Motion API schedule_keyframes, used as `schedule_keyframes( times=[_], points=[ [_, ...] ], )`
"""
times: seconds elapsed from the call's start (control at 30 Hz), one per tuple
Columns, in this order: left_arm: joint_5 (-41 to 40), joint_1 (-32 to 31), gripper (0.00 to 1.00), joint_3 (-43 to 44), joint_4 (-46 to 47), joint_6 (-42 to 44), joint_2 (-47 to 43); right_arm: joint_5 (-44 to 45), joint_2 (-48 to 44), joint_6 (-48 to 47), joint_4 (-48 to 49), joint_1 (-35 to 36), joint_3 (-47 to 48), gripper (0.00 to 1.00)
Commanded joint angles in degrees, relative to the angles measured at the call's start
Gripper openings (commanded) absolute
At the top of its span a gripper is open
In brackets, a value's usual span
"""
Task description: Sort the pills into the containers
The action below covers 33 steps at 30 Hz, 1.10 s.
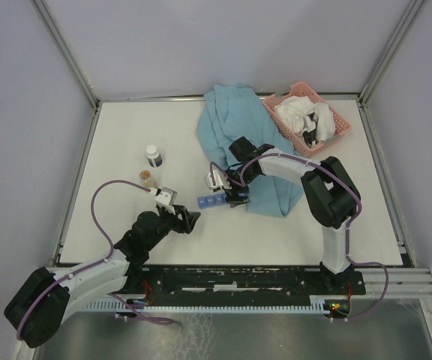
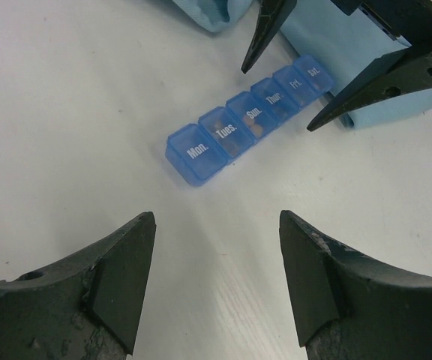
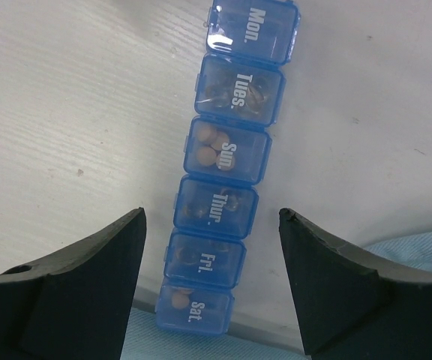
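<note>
The blue translucent organiser strip [image 1: 213, 201] lies on the white table with its lids down, labelled Mon. to Sat. It also shows in the left wrist view [image 2: 246, 129] and the right wrist view [image 3: 227, 172]. Tan pills [image 3: 208, 145] show through several lids, one of them in the Sat. compartment [image 3: 178, 300]. My right gripper [image 1: 228, 196] is open and straddles the strip's Thur./Fri. end [image 3: 212, 214] without touching it. My left gripper [image 1: 189, 220] is open and empty, low over bare table just short of the Mon. end [image 2: 216, 217].
A white-capped pill bottle [image 1: 154, 156] and a small amber jar [image 1: 148, 177] stand at the left. A blue cloth [image 1: 231, 131] lies behind the strip, touching its Sat. end. A pink mesh basket [image 1: 337, 120] holding white cloths sits at the far right.
</note>
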Motion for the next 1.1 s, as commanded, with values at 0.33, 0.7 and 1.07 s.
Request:
schedule_keyframes(
  times=[0.33,0.7,1.07],
  points=[
    [-1.17,-0.02,0.75,3.74,0.91,-1.64,2.62,-4.19,0.99,2.87,-5.47,-1.96,4.77,0.77],
    [9.83,0.37,0.78,9.20,3.61,13.44,13.53,1.77,0.65,-3.85,-1.15,-0.97,0.08,0.74],
    [17.81,-0.47,0.78,0.84,16.33,11.49,10.56,-1.98,1.97,-18.75,-14.97,-0.98,3.23,0.59]
  ],
)
